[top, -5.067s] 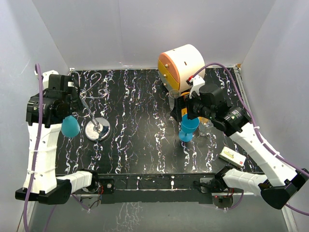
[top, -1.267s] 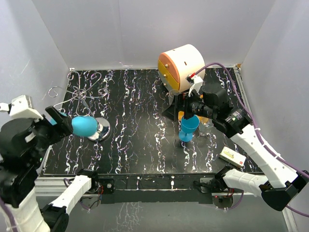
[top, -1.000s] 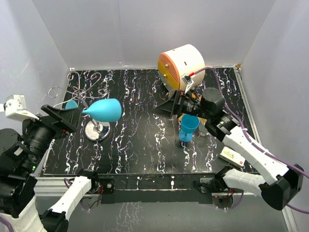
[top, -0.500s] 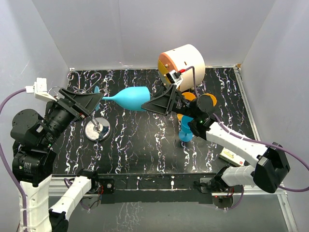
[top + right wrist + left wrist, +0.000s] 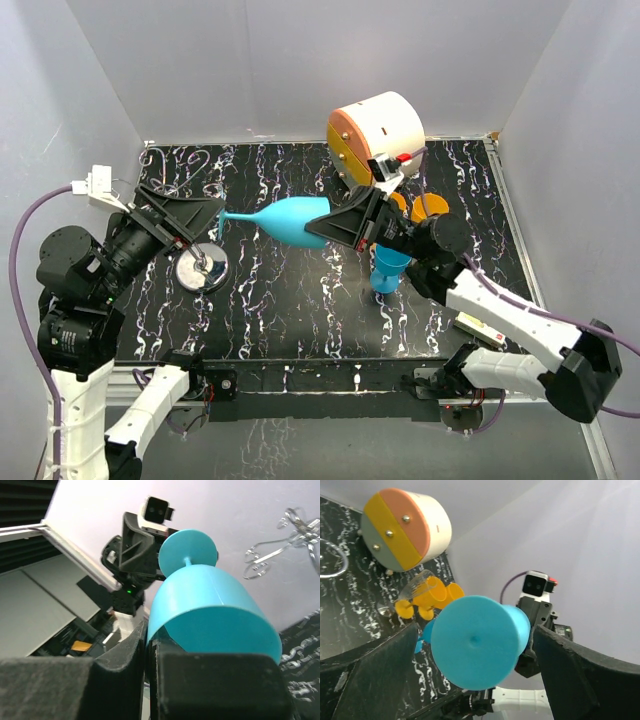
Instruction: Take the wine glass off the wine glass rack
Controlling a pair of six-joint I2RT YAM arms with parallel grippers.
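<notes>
Top external view: wine glass (image 5: 290, 218) noted off the wine glass rack (image 5: 203, 268), carried in the air between the two arms, above the table (image 5: 290, 310) left of its middle. Right gripper (image 5: 318, 228) is seen closed, with the wall of the bowl at its rim pinched between the fingers (image 5: 120, 670). Left gripper (image 5: 212, 218) is spread wide. Its fingers (image 5: 380, 675) flank the foot of the glass with a gap on each side, and no contact is seen.

Long axis is laid nearly level along the table's width, foot toward the left edge, bowl mouth toward the right edge.

Rack is stood near the left edge, with its wire arms spread toward the far-left corner. Bare surface is seen beneath the glass and on to the near edge. A blue cup (image 5: 390, 268) is stood under the right arm. A round white-and-orange drawer cabinet (image 5: 375, 135) is set at the far edge.

Table is black with white veining, and is enclosed by pale walls (image 5: 250, 70) on the left, far and right sides.
</notes>
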